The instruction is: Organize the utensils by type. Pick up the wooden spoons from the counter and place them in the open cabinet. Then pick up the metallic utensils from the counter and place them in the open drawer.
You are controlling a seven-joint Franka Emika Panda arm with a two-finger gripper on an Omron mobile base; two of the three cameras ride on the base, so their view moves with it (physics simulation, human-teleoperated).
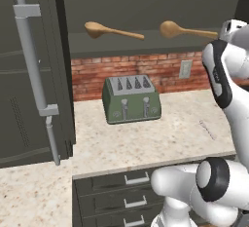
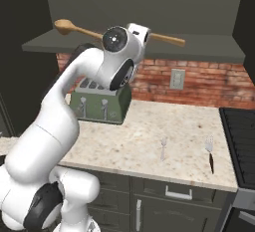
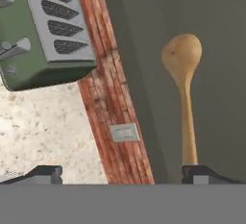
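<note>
Wooden spoon (image 3: pixel 185 74) handle seemingly touches one fingertip (image 3: pixel 202 174).

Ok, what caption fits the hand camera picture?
Wooden spoon lying on the cabinet shelf, above the green toaster and brick wall.

smooth wooden spoons (image 1: pixel 113 30), speckled stone counter (image 1: pixel 146 138)

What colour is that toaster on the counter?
The toaster is dark green with a silvery slotted top and levers, clearest in the left base view.
</note>
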